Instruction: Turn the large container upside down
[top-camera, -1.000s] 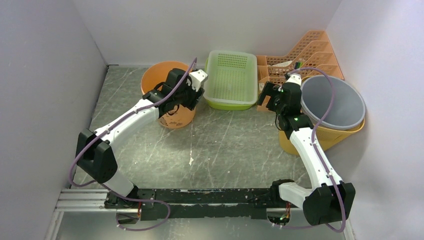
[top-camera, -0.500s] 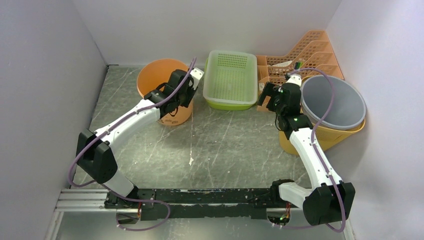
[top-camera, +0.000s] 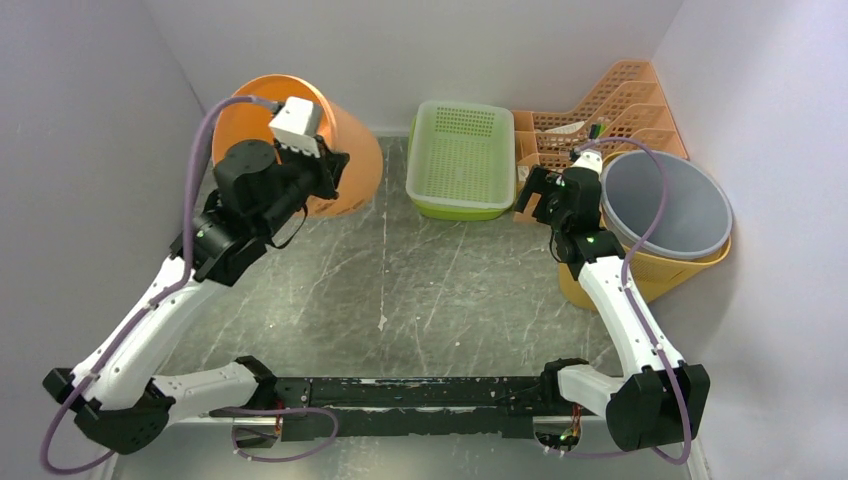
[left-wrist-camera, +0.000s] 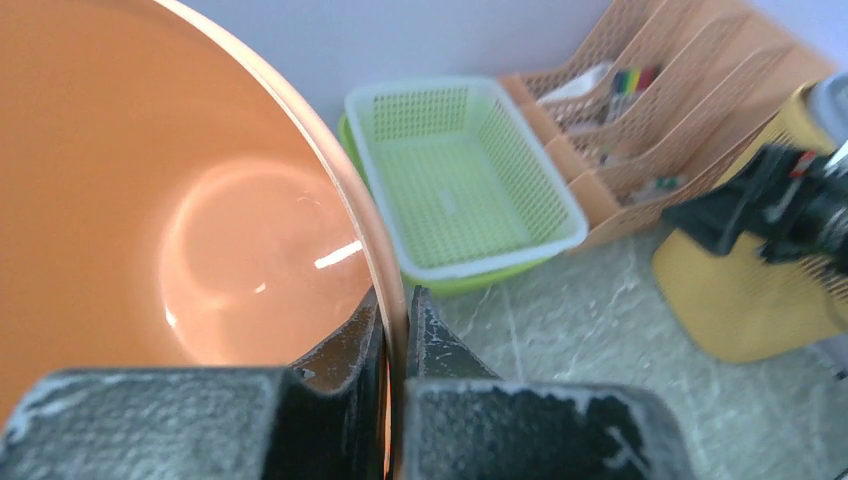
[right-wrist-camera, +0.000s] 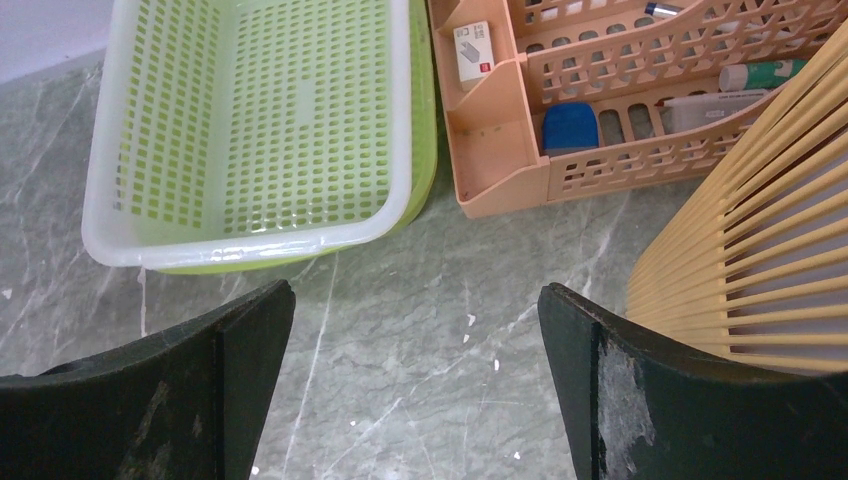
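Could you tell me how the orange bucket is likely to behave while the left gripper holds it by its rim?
Probably light: the left gripper holds the orange bucket tilted by a single pinch on its rim. Its glossy inside suggests smooth plastic, so it may slip or swing. The thin wall could flex under the jaws.

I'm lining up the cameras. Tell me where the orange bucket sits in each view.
Top external: orange bucket upper left, tilted, left pincer shut on its rim.
Left wrist: bucket fills the left half, rim pinched at bottom centre.
Right wrist: not in it.
Shared landmark: the green basket, in all three.
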